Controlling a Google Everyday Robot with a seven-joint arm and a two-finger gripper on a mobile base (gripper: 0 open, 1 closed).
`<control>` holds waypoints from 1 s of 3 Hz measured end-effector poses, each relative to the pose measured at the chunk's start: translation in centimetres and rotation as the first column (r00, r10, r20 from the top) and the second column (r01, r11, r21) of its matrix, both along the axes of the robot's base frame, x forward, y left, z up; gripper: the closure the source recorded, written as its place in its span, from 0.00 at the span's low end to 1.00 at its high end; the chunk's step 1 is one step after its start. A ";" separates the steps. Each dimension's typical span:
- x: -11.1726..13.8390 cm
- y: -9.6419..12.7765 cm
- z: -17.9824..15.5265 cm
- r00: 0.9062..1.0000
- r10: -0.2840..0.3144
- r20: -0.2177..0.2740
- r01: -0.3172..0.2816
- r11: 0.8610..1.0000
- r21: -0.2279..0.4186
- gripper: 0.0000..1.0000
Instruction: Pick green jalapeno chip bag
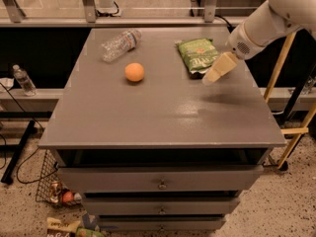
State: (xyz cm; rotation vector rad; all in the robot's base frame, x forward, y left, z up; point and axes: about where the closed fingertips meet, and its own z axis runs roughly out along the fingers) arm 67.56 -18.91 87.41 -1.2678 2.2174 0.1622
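The green jalapeno chip bag [198, 56] lies flat on the grey cabinet top [158, 107] at the back right, with white lettering and pale crimped ends. My gripper [216, 71] hangs on the white arm coming in from the upper right. Its cream-coloured tip points down and to the left, just above the bag's right front corner. It holds nothing that I can see.
An orange [134, 72] sits left of the bag near the middle. A clear plastic bottle [120, 44] lies on its side at the back left. The cabinet has drawers [160, 181] in front. A wooden stand [291, 107] is at the right, and clutter lies on the floor at lower left.
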 end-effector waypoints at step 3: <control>5.0 -3.6 -3.5 0.990 -0.141 -0.029 0.144 0.982 0.122 0.00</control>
